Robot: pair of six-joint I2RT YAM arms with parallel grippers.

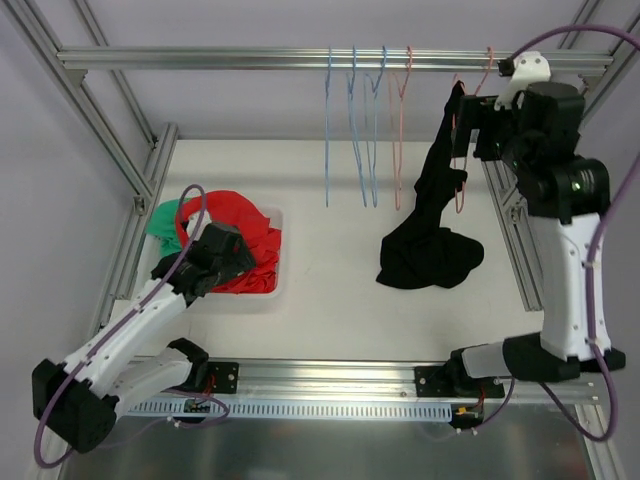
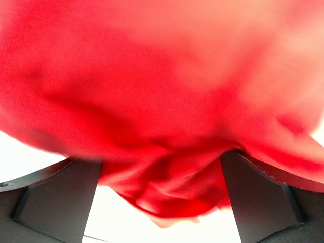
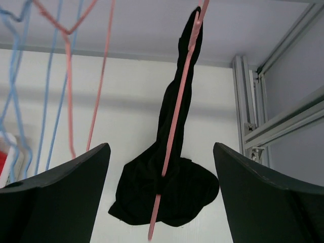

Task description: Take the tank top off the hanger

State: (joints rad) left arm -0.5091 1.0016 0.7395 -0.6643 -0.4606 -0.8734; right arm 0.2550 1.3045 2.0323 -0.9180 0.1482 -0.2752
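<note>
At the right end of the rail [image 1: 250, 58], where the black tank top [image 1: 430, 250] hangs on the pink hanger [image 3: 177, 121], hem pooled on the bench [image 1: 330, 290], the right end effector [image 3: 161, 152], jaws spread, should pinch fabric alone, clear of the wire, while the left end effector [image 2: 161, 159] sits spread over red cloth [image 2: 162, 76].

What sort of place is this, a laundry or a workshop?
Probably a robotics test bench, not a laundry: two robot arms bolted to a table, a metal frame rail hung with wire hangers, and a bin of clothes.
</note>
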